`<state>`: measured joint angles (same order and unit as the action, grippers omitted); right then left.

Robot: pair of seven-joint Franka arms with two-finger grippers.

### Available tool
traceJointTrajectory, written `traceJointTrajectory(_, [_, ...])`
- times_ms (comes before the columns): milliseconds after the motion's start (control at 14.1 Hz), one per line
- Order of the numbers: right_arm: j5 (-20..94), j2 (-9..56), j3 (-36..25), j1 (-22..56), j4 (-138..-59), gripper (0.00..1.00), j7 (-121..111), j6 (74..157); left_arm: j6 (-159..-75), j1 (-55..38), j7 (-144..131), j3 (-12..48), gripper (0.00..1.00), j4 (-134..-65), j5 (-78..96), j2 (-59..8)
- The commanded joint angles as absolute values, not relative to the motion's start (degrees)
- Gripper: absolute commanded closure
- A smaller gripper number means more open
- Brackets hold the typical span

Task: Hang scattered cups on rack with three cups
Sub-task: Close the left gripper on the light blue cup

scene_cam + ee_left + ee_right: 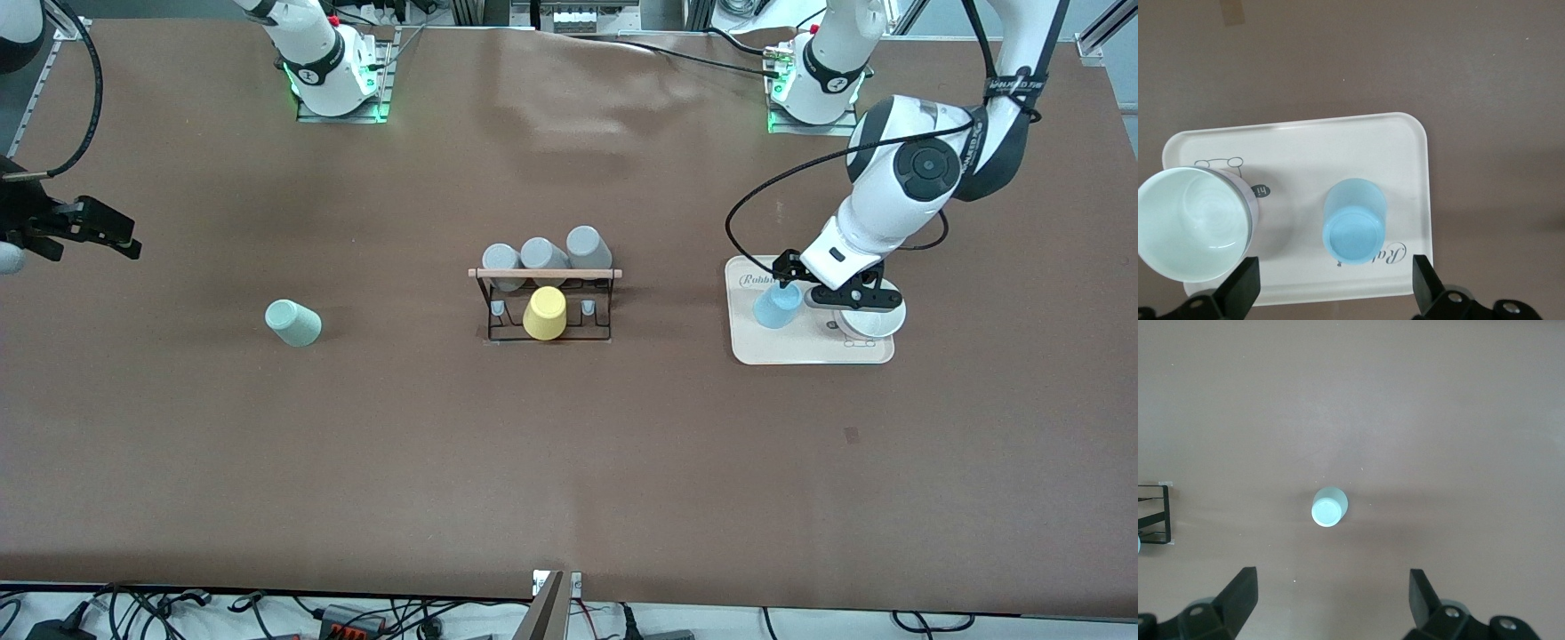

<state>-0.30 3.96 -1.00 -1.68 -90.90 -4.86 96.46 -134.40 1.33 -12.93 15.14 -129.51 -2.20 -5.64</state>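
Blue cup (pixel 777 307) upside down on tray (pixel 756 351), toward left arm's end from rack (pixel 547 302); left tool (pixel 831 293) above, fingers apart. Mint cup (pixel 293 323) toward right arm's end from rack; right tool (pixel 1331 600) apart, holding nothing.

A brown table (pixel 569 444) fills the scene, with what look like tangled cables (pixel 267 613) along its near edge

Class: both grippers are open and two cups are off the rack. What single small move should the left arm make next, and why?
Probably lower the left gripper straight down around the light blue cup. It hangs open over the beige tray, the cup stands upside down below its fingers, and nothing is gripped. The right gripper is still away from the mint green cup.
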Motion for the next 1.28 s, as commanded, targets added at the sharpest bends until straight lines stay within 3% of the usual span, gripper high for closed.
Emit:
traceJointTrajectory(0, [-0.79, 3.08, -0.62, -1.93, -91.76, 0.00, -4.75, 97.03, -139.29, 1.58, -13.27, 15.29, 0.00, -131.04, -3.52, -7.64])
traceJointTrajectory(1139, [-0.62, 3.43, -0.62, -1.85, -91.58, 0.00, -4.75, 98.00, -155.57, 1.58, -13.45, 14.94, 0.00, -136.58, -5.00, -16.52])
traceJointTrajectory(1210, [-0.62, 3.08, -0.62, -1.85, -91.67, 0.00, -4.75, 97.82, -155.57, 1.58, -13.45, 15.03, 0.13, -136.58, -5.71, -16.52])
